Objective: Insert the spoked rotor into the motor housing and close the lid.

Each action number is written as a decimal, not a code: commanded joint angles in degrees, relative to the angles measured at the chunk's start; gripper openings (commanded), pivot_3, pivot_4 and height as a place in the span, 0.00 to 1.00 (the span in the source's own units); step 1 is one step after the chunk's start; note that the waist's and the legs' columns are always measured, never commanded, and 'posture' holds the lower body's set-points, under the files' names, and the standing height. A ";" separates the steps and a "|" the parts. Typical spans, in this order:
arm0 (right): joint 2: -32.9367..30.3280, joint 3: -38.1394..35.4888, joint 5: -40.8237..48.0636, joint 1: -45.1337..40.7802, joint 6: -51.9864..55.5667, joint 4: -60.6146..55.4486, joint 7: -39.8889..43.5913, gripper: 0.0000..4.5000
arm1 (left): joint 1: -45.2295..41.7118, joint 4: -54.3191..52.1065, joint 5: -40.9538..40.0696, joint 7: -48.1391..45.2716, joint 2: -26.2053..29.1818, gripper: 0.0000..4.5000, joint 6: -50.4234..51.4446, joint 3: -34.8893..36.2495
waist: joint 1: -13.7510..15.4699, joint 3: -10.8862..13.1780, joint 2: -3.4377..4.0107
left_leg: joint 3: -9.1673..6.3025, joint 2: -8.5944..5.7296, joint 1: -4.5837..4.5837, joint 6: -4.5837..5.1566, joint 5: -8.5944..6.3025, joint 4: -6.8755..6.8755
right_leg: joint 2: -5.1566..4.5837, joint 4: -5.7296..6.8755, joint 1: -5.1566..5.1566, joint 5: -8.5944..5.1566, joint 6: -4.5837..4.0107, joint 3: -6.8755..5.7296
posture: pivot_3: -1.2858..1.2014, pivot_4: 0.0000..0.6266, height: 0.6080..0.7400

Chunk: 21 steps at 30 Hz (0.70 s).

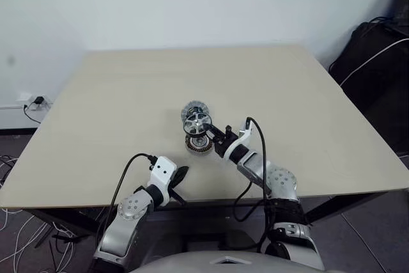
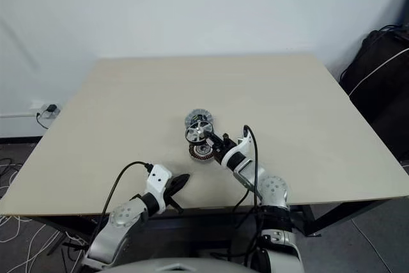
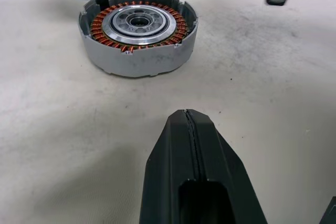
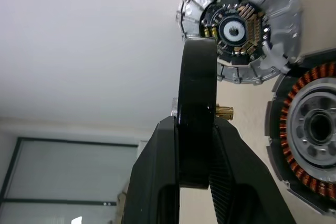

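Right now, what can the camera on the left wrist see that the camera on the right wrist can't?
Left wrist camera: the left gripper, shut, over bare table.

Right wrist camera: the right gripper squeezing the spoked rotor by its dark rim, edge-on, with a wall and window behind.

Both: the motor housing with its copper windings, and the silver lid lying right beside it.

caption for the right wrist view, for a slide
Right gripper clamps the spoked rotor edge-on, beside the lid and motor housing.
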 commanded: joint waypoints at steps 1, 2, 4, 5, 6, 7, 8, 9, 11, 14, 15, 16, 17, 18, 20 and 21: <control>4.64 1.12 -1.50 -0.73 -1.22 1.41 2.14 0.09 | -0.25 -3.56 -0.68 0.18 0.37 0.00 0.46 0.27 | 0.04 0.00 0.00 | 0.00 0.00 0.00 0.00 0.00 0.00 | 0.00 0.01 -0.01 0.00 0.00 0.00 | 0.52 0.00 1.00; 4.68 1.13 -2.06 -0.82 -1.28 1.96 2.39 0.09 | -0.24 -3.72 -0.71 0.21 0.42 0.00 0.59 0.28 | 0.05 0.00 0.00 | 0.00 -0.01 0.00 0.00 0.00 0.00 | 0.00 0.01 -0.02 0.00 0.00 0.00 | 0.52 0.00 1.00; 4.68 0.94 -3.00 -0.92 -1.53 2.95 2.82 0.09 | -0.21 -3.96 -0.78 0.27 0.50 0.00 0.76 0.30 | 0.06 -0.01 0.01 | -0.01 -0.02 0.00 0.00 0.00 0.00 | -0.01 0.02 -0.03 0.00 -0.01 0.00 | 0.52 0.00 1.00; 4.60 0.76 -3.50 -0.97 -1.74 3.35 2.97 0.09 | -0.20 -4.02 -0.82 0.31 0.52 0.00 0.80 0.29 | 0.04 -0.01 0.01 | -0.01 -0.03 0.00 0.00 0.00 0.00 | -0.01 0.02 -0.03 0.01 -0.01 0.00 | 0.52 0.00 1.00; 4.55 0.52 -3.90 -1.00 -1.88 3.68 3.07 0.09 | -0.18 -4.09 -0.88 0.34 0.54 0.00 0.85 0.27 | 0.03 -0.01 0.01 | -0.01 -0.03 0.01 0.00 0.00 0.00 | -0.01 0.02 -0.03 0.01 -0.01 0.00 | 0.52 0.00 1.00; 4.42 0.21 -4.22 -0.99 -1.96 4.03 3.16 0.09 | -0.22 -4.08 -0.91 0.38 0.52 0.00 0.89 0.21 | 0.03 -0.01 0.01 | -0.01 -0.03 0.01 0.00 0.00 0.00 | -0.01 0.02 -0.03 0.01 -0.01 0.01 | 0.52 0.00 1.00; 4.31 -0.05 -4.52 -0.94 -2.03 4.25 3.20 0.09 | -0.26 -4.05 -0.93 0.41 0.48 0.00 0.93 0.15 | 0.03 -0.01 0.01 | -0.01 -0.03 0.01 -0.01 0.00 0.00 | -0.01 0.03 -0.03 0.01 -0.01 0.01 | 0.52 0.00 1.00; 4.26 -0.24 -4.71 -0.90 -2.05 4.38 3.23 0.09 | -0.28 -4.04 -0.93 0.42 0.46 0.00 0.96 0.11 | 0.03 -0.01 0.02 | -0.01 -0.03 0.01 -0.01 0.00 0.00 | -0.01 0.04 -0.03 0.01 -0.01 0.01 | 0.52 0.00 1.00; 4.19 -0.64 -4.97 -0.60 -1.95 4.54 3.14 0.09 | -0.39 -3.92 -0.93 0.41 0.39 0.00 0.95 0.01 | 0.02 -0.01 0.02 | -0.01 -0.03 0.01 -0.01 0.00 0.00 | -0.01 0.04 -0.03 0.01 -0.02 0.01 | 0.52 0.00 1.00; 4.05 -1.33 -5.34 0.09 -1.83 4.46 3.01 0.09 | -0.65 -3.52 -0.96 0.29 0.27 0.00 0.80 -0.13 | 0.03 -0.01 0.02 | -0.01 -0.03 0.01 -0.01 0.00 0.00 | -0.01 0.04 -0.03 0.01 -0.02 0.01 | 0.52 0.00 1.00; 4.05 -1.52 -5.45 0.21 -1.81 4.40 2.98 0.09 | -0.72 -3.40 -0.97 0.26 0.26 0.00 0.76 -0.15 | 0.03 -0.02 0.02 | -0.01 -0.04 0.01 -0.01 0.00 0.00 | -0.01 0.04 -0.03 0.01 -0.02 0.01 | 0.52 0.00 1.00; 4.01 -1.75 -5.48 0.36 -1.71 4.29 3.00 0.09 | -0.80 -3.29 -0.98 0.19 0.26 0.00 0.72 -0.18 | 0.02 -0.01 0.02 | 0.00 -0.04 0.01 -0.01 0.00 0.00 | -0.01 0.04 -0.03 0.01 -0.02 0.01 | 0.52 0.00 1.00; 3.99 -1.99 -5.62 0.53 -1.71 4.19 2.95 0.09 | -0.86 -3.21 -1.00 0.13 0.26 0.00 0.70 -0.20 | 0.02 -0.02 0.02 | -0.01 -0.04 0.01 -0.01 0.00 0.00 | -0.01 0.04 -0.03 0.01 -0.02 0.01 | 0.52 0.00 1.00; 3.96 -2.24 -5.70 0.64 -1.64 4.19 3.00 0.09 | -0.92 -3.13 -1.01 0.09 0.26 0.00 0.69 -0.22 | 0.02 -0.02 0.02 | -0.01 -0.04 0.01 -0.01 0.00 0.00 | -0.01 0.05 -0.02 0.01 -0.02 0.01 | 0.52 0.00 1.00; 3.99 -2.70 -5.95 0.79 -1.55 4.31 2.83 0.09 | -1.04 -2.95 -1.03 0.02 0.25 0.00 0.66 -0.24 | 0.02 -0.02 0.02 | -0.01 -0.04 0.01 -0.01 0.00 0.00 | -0.01 0.06 -0.01 0.01 -0.02 0.01 | 0.52 0.00 1.00; 4.03 -2.78 -6.04 0.84 -1.42 4.35 2.83 0.09 | -1.08 -2.85 -1.04 -0.02 0.26 0.00 0.64 -0.25 | 0.01 -0.02 0.02 | -0.01 -0.04 0.01 -0.01 0.00 0.00 | -0.01 0.06 -0.01 0.01 -0.02 0.02 | 0.52 0.00 1.00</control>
